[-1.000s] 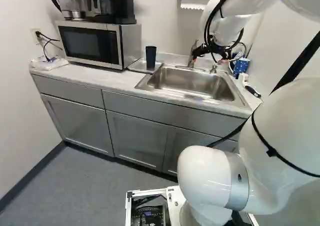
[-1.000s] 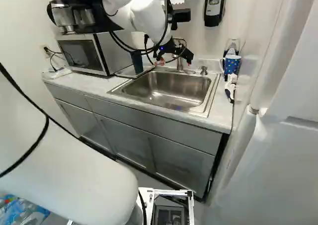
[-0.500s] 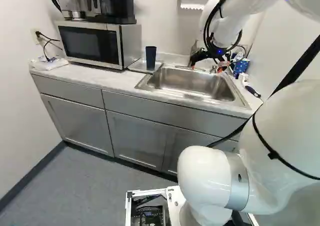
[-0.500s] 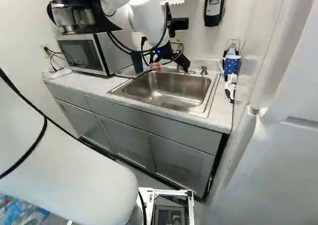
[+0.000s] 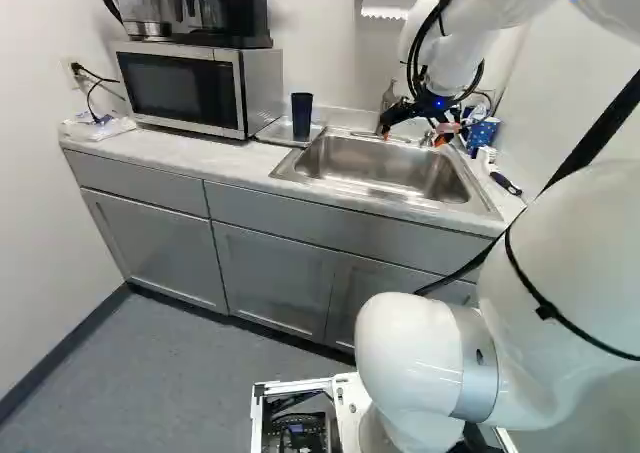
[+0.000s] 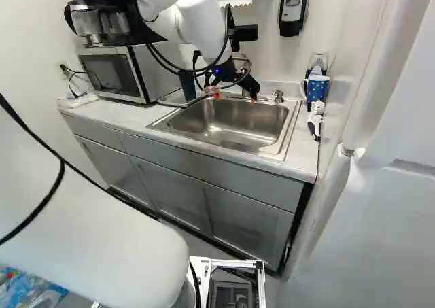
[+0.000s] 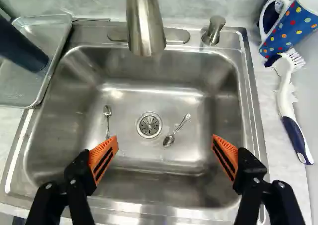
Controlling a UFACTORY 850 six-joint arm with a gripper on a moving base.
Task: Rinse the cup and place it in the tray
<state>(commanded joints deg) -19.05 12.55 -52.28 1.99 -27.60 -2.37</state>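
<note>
Wrist view: gripper [image 7: 164, 141] spread wide above the sink [image 7: 124, 158]; dark cup [image 7: 22, 46] in the left tray [image 7: 20, 92], likely light, slippery wet, best gripped mid-body.

Dark cup [image 5: 301, 117] upright on tray [image 5: 273, 131], between microwave [image 5: 187, 91] and sink [image 5: 375, 156]

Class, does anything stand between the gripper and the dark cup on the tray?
Nothing visible stands between the open gripper and the dark cup; the faucet rises to one side of that path.
</note>
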